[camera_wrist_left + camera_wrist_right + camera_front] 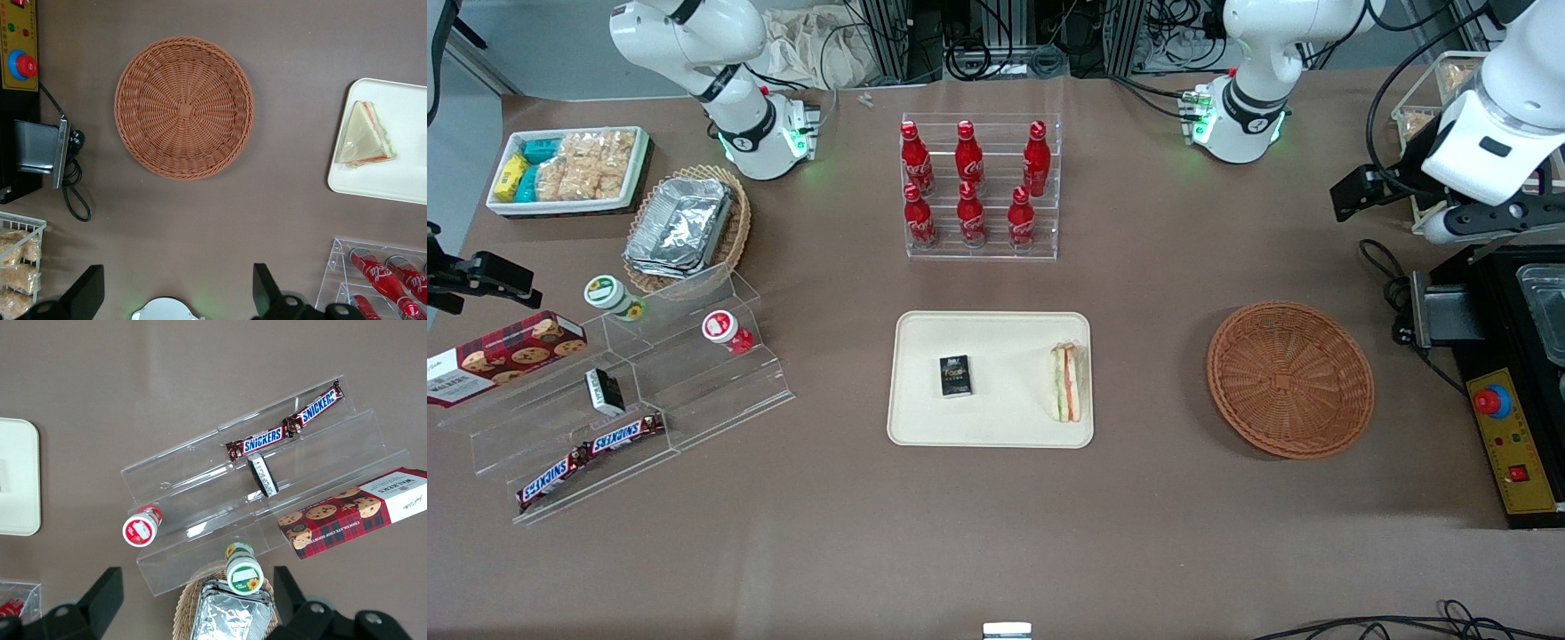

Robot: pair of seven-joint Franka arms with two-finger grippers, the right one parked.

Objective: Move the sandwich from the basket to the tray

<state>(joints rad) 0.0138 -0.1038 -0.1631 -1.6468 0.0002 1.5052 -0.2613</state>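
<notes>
The sandwich [1068, 382] lies on the tray [925, 425], near its basket-side rim. The basket [1289, 379] sits beside the tray. The end effector [175, 291], fingers spread and holding nothing, hovers above the bench [996, 533] near the basket.

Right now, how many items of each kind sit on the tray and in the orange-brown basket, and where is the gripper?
On the tray:
sandwich: 1
small black box: 1
In the basket: 0
Total: 2
The gripper hangs open, high above the table near the working arm's end.
</notes>
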